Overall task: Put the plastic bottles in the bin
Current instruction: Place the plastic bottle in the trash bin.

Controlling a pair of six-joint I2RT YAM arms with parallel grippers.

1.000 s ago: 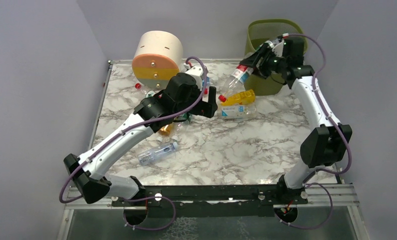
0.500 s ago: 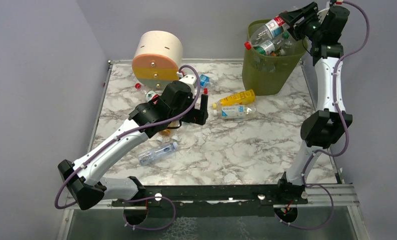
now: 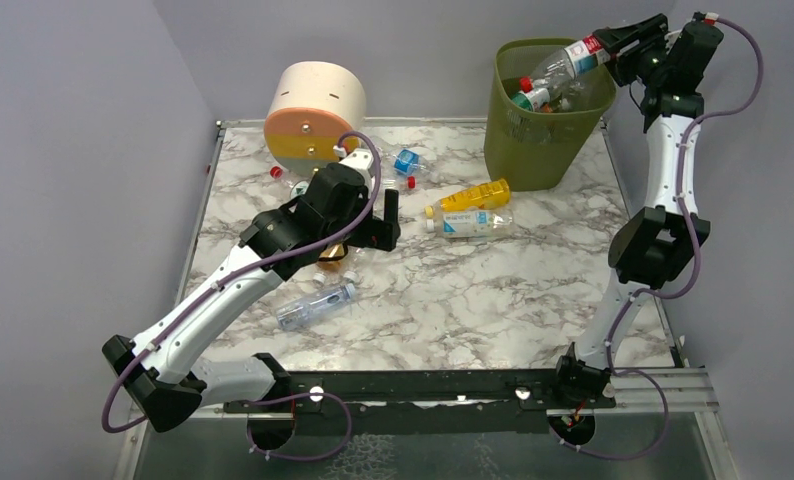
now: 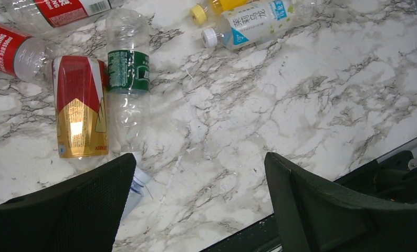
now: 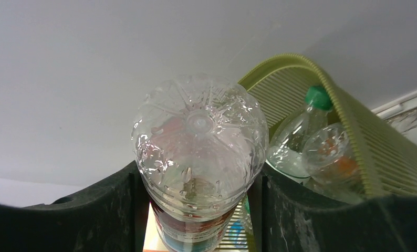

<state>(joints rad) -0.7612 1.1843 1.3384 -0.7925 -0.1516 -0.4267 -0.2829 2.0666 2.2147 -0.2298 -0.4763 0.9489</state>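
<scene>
The olive-green bin (image 3: 529,150) stands at the table's far right with several bottles inside (image 3: 535,92). My right gripper (image 3: 616,44) is shut on a clear bottle with a red label (image 3: 573,57), held tilted over the bin's far right rim. In the right wrist view the bottle's base (image 5: 198,142) sits between my fingers (image 5: 301,210), with the bin rim (image 5: 322,84) and a green-capped bottle (image 5: 301,128) beyond. My left gripper (image 3: 387,215) is open and empty above the table. Below it lie a green-label bottle (image 4: 127,89) and a red-gold can (image 4: 80,107).
A yellow bottle (image 3: 470,196) and a clear blue-label bottle (image 3: 468,224) lie mid-table. A clear blue-capped bottle (image 3: 315,305) lies nearer. The cream-orange-yellow drawer box (image 3: 315,115) stands at the far left, with small bottles and red caps (image 3: 276,172) beside it.
My right arm has lifted the red-label bottle from in front of the bin up to above its rim. My left arm has drawn back leftward, away from the yellow bottle.
</scene>
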